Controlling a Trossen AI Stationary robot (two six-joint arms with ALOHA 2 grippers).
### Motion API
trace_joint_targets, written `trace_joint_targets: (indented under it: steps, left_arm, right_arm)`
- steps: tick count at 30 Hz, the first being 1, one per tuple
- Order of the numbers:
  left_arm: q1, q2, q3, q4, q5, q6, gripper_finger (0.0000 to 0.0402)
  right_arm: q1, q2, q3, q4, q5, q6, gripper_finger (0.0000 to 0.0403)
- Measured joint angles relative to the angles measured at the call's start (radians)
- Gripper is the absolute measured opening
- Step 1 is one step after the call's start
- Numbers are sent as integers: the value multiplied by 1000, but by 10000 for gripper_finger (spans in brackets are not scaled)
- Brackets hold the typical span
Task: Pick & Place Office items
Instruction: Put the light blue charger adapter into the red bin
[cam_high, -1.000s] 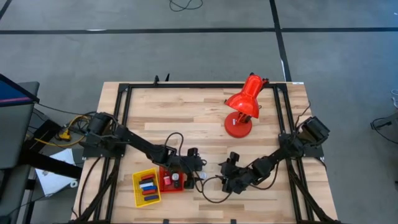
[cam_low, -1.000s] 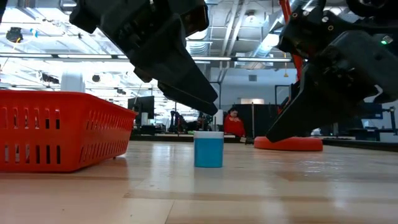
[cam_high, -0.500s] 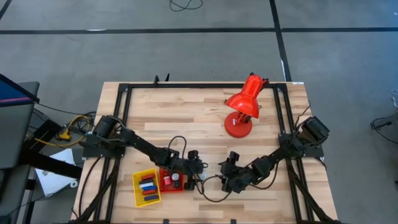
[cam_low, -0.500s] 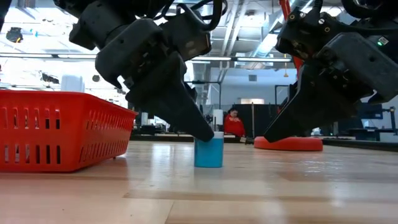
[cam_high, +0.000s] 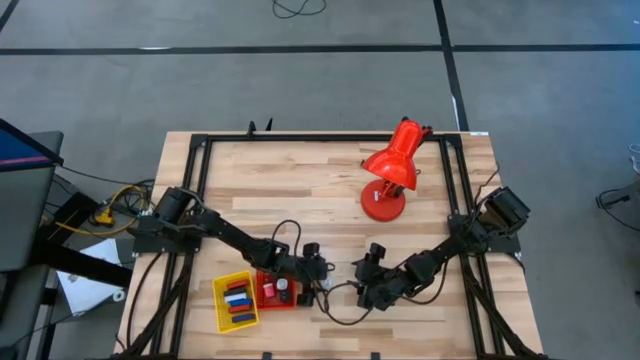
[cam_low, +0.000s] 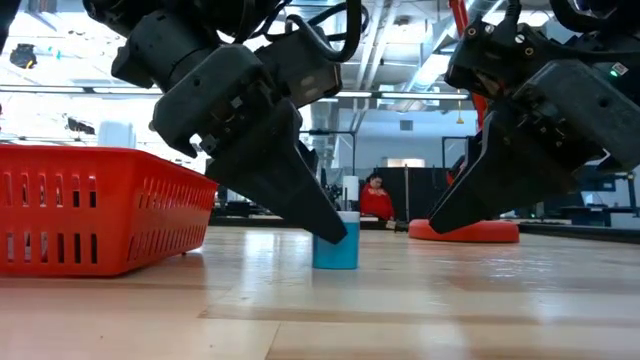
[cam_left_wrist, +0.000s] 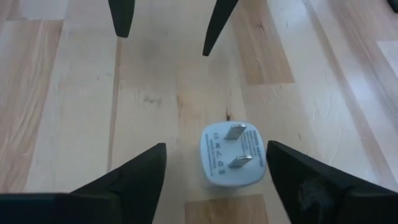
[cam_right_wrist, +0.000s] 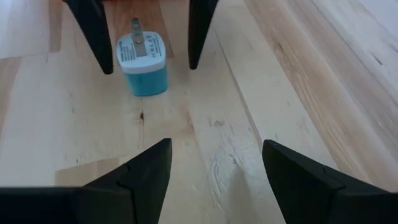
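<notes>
Wooden table (cam_high: 300, 180), left gripper (cam_left_wrist: 214, 163) spread astride blue plug (cam_left_wrist: 231, 154), right gripper (cam_right_wrist: 214, 163) spread nearby, red basket (cam_low: 90, 205) beside

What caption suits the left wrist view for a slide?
Left end effector open, fingers either side of a small blue plastic plug adapter standing prongs-up on the light wooden table.

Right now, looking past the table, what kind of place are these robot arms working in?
Probably a big indoor lab or workshop: exposed ceiling ducts and lights, a concrete floor around the framed wooden table, and a person seated far behind.
</notes>
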Motion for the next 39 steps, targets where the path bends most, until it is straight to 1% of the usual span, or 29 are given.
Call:
trace_joint_targets:
  steps: [4, 11, 13, 15, 17, 20, 22, 25, 28, 31, 35, 39]
  left_arm:
    - [0, 0, 0, 1, 0, 0, 231]
    - [0, 0, 0, 17, 0, -5, 142]
    - [0, 0, 0, 17, 0, -6, 125]
    - [0, -2, 0, 16, 0, -11, 125]
    - [-2, -29, -2, -24, 15, -27, 125]
    - [-7, -132, -2, -106, 66, -45, 129]
    - [-23, -225, -1, -203, 68, -58, 137]
    - [-74, -344, -39, -325, 23, -81, 141]
    - [-137, -445, -97, -352, -53, -138, 136]
    - [-191, -524, -161, -407, -120, -234, 133]
    - [-229, -585, -228, -466, -133, -348, 135]
    - [-234, -591, -269, -504, -129, -392, 135]
  right_arm:
    - [0, 0, 0, -3, 0, 0, 244]
    - [0, 0, 0, -3, 0, 0, 244]
    - [0, 0, 0, -3, 0, 0, 244]
    - [0, 0, 0, -3, 0, 0, 244]
    - [0, 0, 0, -3, 0, 0, 244]
    - [0, 0, 0, -2, 0, 0, 244]
    - [0, 0, 0, -2, 0, 0, 244]
    - [0, 0, 0, -3, 0, 3, 244]
    - [-2, 0, 0, -3, 1, 3, 244]
    - [-12, 0, 0, -2, 1, 14, 244]
    - [-28, 0, 0, 4, 2, 19, 244]
    - [-46, 0, 0, 10, 3, 42, 244]
